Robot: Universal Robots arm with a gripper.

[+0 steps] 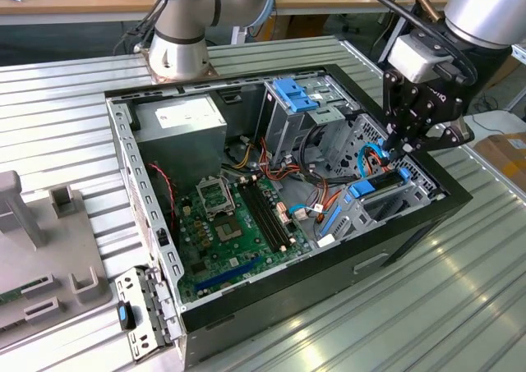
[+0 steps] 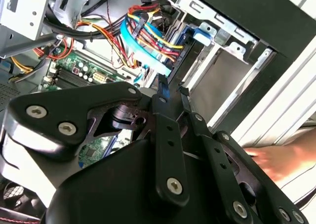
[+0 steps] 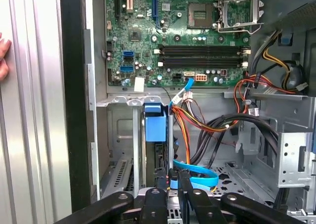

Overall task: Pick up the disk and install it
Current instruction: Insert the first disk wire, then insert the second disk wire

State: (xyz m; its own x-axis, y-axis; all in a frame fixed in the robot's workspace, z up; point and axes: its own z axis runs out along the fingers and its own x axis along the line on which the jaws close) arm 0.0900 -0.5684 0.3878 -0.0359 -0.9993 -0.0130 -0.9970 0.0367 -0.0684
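Disk (image 3: 155,129), a flat grey metal hard drive seen edge-on with its bright blue plastic carrier rail uppermost, standing upright in the grey sheet-metal bay of the open black computer case (image 1: 329,283). In the exterior view this bay lies right of centre, under the arm's wrist.

The black two-fingered gripper (image 1: 393,152) hangs directly over the bay. In both wrist views its tips (image 3: 174,174) (image 2: 173,90) are drawn close together, with only a slit between them. Nothing is visibly clamped there, and contact with the disk cannot be confirmed.

Handling, as a judgement: the drive is rigid, dense for its bulk and sensitive to shock. Its metal faces are smooth and likely slippery. The two long flat faces or the blue rail offer the firmest hold, and the label face and connector end are best avoided.

A pale blue flat ribbon cable (image 3: 197,172) and a bundle of red, yellow and orange wires (image 3: 197,117) crowd the bay mouth and leave little room.

The case rests on a ribbed silver metal table (image 1: 477,265), with the green motherboard (image 1: 222,224) exposed at lower centre of the exterior view. A tall grey drive cage topped by a blue plastic bracket (image 1: 292,97) stands at upper centre. A person's hand (image 3: 2,58) rests on the table beside the case.
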